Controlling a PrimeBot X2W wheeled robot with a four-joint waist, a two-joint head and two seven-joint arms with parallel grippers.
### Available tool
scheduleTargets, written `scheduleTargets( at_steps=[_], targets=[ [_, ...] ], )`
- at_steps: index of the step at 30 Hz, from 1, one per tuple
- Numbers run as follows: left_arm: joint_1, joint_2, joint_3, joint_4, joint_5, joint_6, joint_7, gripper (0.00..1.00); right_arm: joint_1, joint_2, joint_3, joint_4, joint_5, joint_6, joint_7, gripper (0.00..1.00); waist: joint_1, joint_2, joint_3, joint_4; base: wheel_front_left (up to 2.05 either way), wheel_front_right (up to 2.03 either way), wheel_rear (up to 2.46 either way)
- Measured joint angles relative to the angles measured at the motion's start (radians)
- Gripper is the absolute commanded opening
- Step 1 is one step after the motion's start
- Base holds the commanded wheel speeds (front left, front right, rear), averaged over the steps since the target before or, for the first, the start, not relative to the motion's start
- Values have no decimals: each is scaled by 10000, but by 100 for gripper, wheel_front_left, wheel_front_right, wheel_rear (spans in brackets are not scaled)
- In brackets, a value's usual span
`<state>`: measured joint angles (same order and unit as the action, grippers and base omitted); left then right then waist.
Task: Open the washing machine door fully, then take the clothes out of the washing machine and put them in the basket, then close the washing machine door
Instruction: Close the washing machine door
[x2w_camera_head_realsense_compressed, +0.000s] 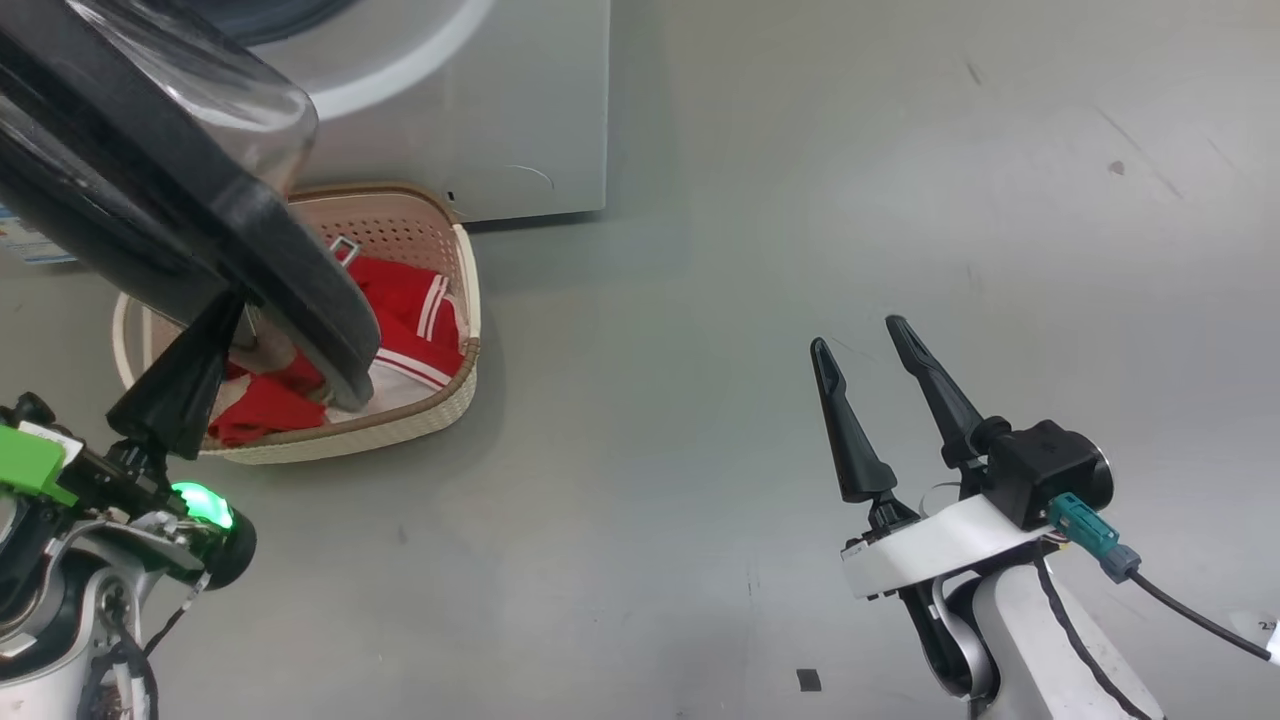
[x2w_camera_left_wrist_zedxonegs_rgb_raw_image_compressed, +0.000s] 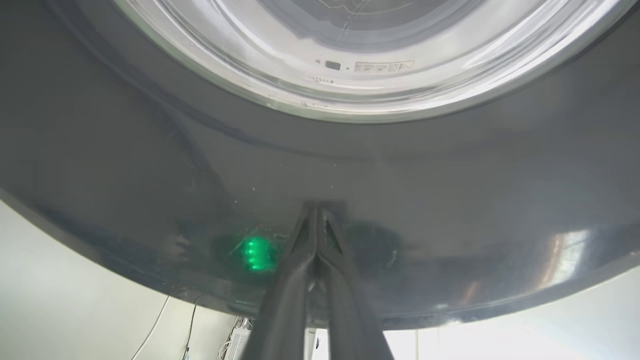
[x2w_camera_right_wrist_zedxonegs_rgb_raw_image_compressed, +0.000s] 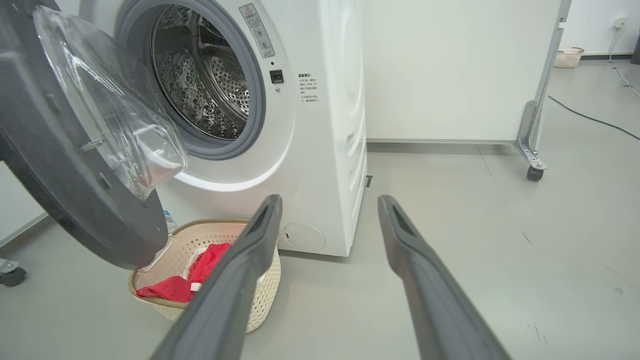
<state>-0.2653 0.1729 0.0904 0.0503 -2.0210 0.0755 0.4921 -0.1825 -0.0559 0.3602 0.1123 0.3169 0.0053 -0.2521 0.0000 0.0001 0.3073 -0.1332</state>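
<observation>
Nearest us, our left end effector (x2w_camera_head_realsense_compressed: 222, 310) was fully closed on nothing, its two dark fingertips pressed together and touching the outer face of the large round glossy black washing machine door (x2w_camera_head_realsense_compressed: 150, 190), which stood partly open. At the near right, our right end effector (x2w_camera_head_realsense_compressed: 857, 335) hung over the grey floor (x2w_camera_head_realsense_compressed: 800, 200), fingers spread wide and empty. Past the door's lower edge we saw the soft red and white striped clothes (x2w_camera_head_realsense_compressed: 405, 300) lying in the small cream perforated plastic basket (x2w_camera_head_realsense_compressed: 400, 425). Just behind it stood the big white front-loading washing machine (x2w_camera_head_realsense_compressed: 500, 120), its perforated steel drum (x2w_camera_right_wrist_zedxonegs_rgb_raw_image_compressed: 210, 85) exposed.
</observation>
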Motion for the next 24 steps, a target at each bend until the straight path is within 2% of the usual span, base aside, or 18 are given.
scheduleTargets(
  at_steps=[10, 14, 24],
  targets=[
    [-709, -115, 38, 217, 75, 84, -460, 0, -135, 4, 96, -148, 194, -182, 0, 100, 0, 0, 354, -1095, 0, 0, 0],
    [-1114, -351, -134, 410, 86, 167, -550, 0, -132, 13, 38, -211, 290, -299, 0, 100, 0, 0, 481, -1417, 0, 0, 0],
    [-1481, -619, -401, 1062, 199, 157, -723, 0, -132, 33, -284, -320, 324, -447, 0, 100, 0, 0, 472, -1471, 0, 0, 0]
  ],
)
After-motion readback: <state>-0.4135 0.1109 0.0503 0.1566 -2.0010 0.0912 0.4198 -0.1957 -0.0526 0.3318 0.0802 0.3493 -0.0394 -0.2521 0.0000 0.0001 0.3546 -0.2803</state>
